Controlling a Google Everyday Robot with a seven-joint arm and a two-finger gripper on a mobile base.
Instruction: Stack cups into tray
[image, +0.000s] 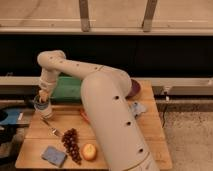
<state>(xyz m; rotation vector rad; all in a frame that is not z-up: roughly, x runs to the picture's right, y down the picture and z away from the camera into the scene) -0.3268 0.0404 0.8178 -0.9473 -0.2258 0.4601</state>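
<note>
A white/cream cup (44, 109) stands upright at the table's left edge, left of the bright green tray (68, 90). Something dark blue shows at its mouth, which may be the blue cup; I cannot tell whether that cup sits inside it. My gripper (43, 98) slants down onto the cup's mouth from the white arm (107, 115). The arm hides the right part of the tray and the middle of the table.
A fork (51, 129), a bunch of grapes (71, 143), an orange fruit (89, 151) and a blue sponge (53, 155) lie at the front left. A purple dish (135, 89) and a bluish cloth (137, 108) lie right of the arm. A carrot (84, 116) lies beside the arm.
</note>
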